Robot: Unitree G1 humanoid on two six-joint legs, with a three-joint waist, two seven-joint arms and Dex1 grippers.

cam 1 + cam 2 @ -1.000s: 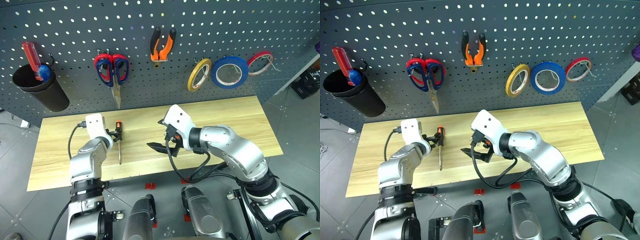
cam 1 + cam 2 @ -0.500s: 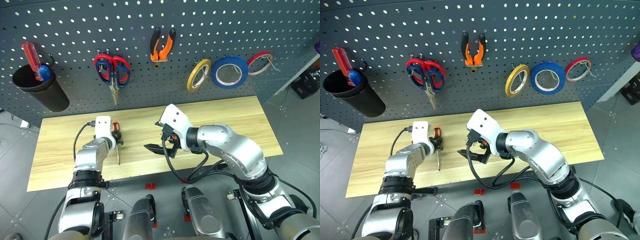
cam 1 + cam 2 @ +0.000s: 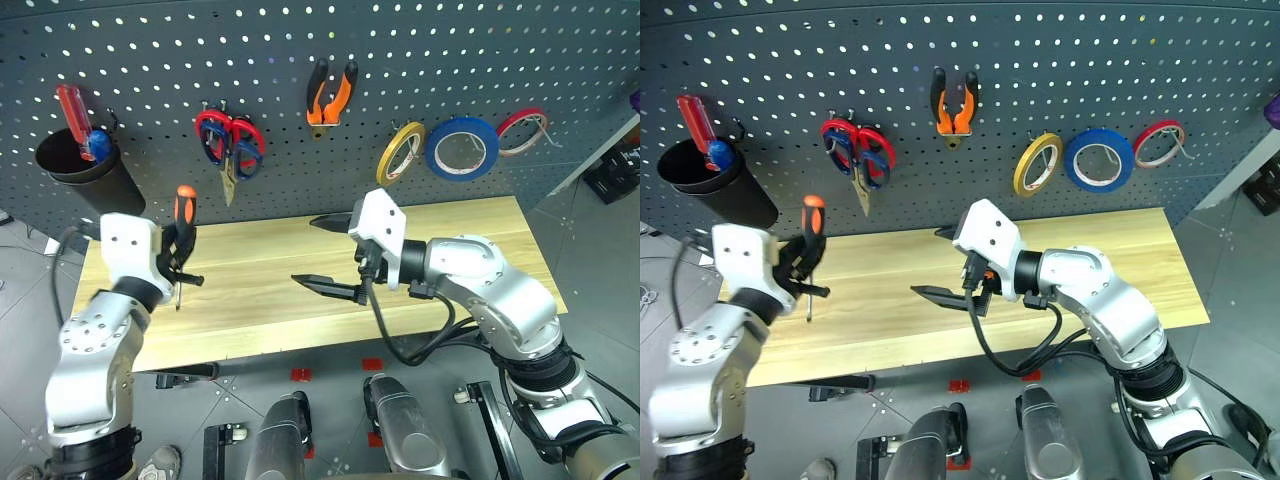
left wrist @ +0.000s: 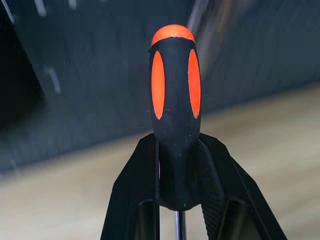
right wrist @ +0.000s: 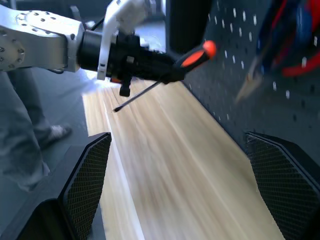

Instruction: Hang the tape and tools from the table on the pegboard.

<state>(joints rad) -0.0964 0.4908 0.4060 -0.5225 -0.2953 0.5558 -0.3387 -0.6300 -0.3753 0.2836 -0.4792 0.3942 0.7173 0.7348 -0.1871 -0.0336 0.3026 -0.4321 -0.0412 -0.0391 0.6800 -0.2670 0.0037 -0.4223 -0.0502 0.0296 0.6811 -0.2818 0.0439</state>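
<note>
My left gripper is shut on the orange-and-black screwdriver and holds it in the air over the left part of the table, handle up, shaft pointing down. In the left wrist view the black fingers clamp the lower handle. My right gripper hangs open and empty over the table's middle, pointing left. On the pegboard hang the pliers, the red-and-blue-handled scissors and the yellow tape.
The scissors have red and blue handles. A blue roll and a thin red roll hang right of the tape. A black cup with a red-handled screwdriver hangs at the board's left.
My left gripper shut on the screwdriver lying on the table, lifted it and turned it upright. The right gripper rose a little and stayed open.
</note>
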